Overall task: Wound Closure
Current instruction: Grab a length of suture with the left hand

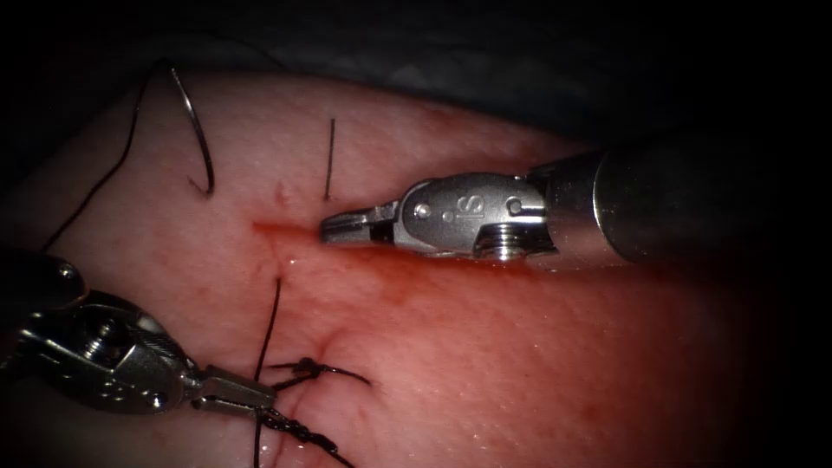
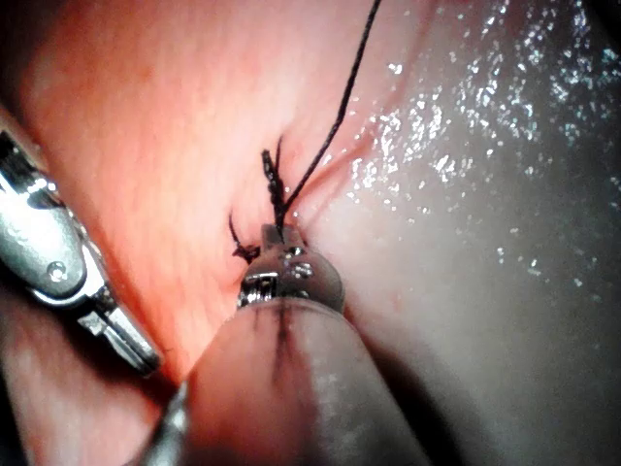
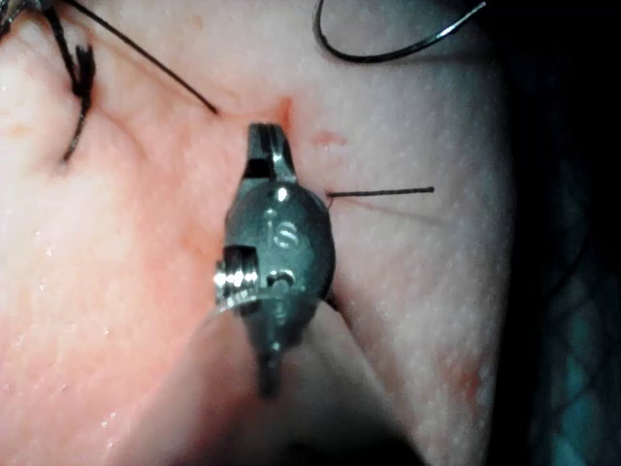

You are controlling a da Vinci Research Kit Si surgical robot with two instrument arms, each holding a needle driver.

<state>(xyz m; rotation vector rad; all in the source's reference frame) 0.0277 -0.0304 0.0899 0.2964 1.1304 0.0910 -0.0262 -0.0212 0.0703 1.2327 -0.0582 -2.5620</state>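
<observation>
The needle (image 1: 195, 130) lies free on the tissue (image 1: 520, 364), near its far edge and left of the cut (image 1: 286, 232). Neither tool holds it, and its point looks to rest on the skin, not in it. Thread (image 1: 104, 173) runs from the needle's top end down toward the left side.

The right tool (image 1: 334, 227) lies low over the tissue with its tip at the cut. Its jaws are closed or nearly so, with nothing seen between them. The marks "S" and a small "o" can be read on its metal head. A short thread end (image 1: 329, 160) sticks up just past its tip.

The left tool (image 1: 260, 397) sits near the front edge, right beside the knots (image 1: 303, 373). Its jaws are pressed together on the thread that rises toward the cut.

The widest bare room is right of the knots, where red fluid (image 1: 416, 286) spreads under the right tool.
</observation>
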